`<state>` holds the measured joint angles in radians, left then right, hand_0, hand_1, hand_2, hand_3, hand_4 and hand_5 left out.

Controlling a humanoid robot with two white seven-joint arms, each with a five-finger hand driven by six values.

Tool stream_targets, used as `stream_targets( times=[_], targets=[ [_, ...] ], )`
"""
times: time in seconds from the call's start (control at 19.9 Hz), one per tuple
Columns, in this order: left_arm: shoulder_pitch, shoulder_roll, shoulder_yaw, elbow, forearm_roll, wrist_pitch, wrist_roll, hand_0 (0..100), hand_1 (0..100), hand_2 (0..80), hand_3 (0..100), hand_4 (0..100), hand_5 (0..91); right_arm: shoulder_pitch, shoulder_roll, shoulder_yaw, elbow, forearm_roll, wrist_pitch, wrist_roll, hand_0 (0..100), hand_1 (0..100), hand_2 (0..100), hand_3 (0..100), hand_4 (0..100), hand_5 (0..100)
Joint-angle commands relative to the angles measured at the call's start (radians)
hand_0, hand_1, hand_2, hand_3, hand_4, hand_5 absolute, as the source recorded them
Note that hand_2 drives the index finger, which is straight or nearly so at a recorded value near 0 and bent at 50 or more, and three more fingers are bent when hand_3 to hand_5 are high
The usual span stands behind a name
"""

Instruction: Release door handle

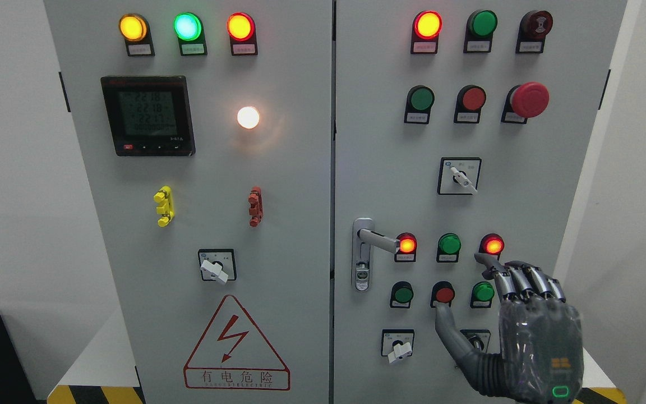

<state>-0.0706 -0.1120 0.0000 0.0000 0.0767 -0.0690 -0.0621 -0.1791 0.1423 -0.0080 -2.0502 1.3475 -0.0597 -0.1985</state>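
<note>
On the right door, the handle [376, 240] sits at the left edge, lever horizontal, pointing right toward a lit red lamp [407, 244]. Right hand [525, 325] is well apart, lower right, back to camera, fingers loosely spread, thumb out, holding nothing. Looks like release is done; hand is clear, so the lever sits level. Left arm not visible.
</note>
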Motion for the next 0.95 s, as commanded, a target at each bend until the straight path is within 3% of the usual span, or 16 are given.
stream_targets(
  times=[0.0, 0.9],
  targets=[
    [0.000, 0.000, -0.020, -0.017, 0.000, 0.000, 0.002, 0, 0, 2.6, 9, 1, 0.0, 0.007, 0.000, -0.023, -0.039, -0.004, -0.002, -0.002, 25, 32, 0, 0, 0, 0],
    [0.000, 0.000, -0.020, -0.017, 0.000, 0.000, 0.004, 0, 0, 2.4, 8, 1, 0.0, 0.007, -0.001, -0.020, -0.039, -0.011, -0.002, 0.002, 27, 30, 0, 0, 0, 0]
  ],
)
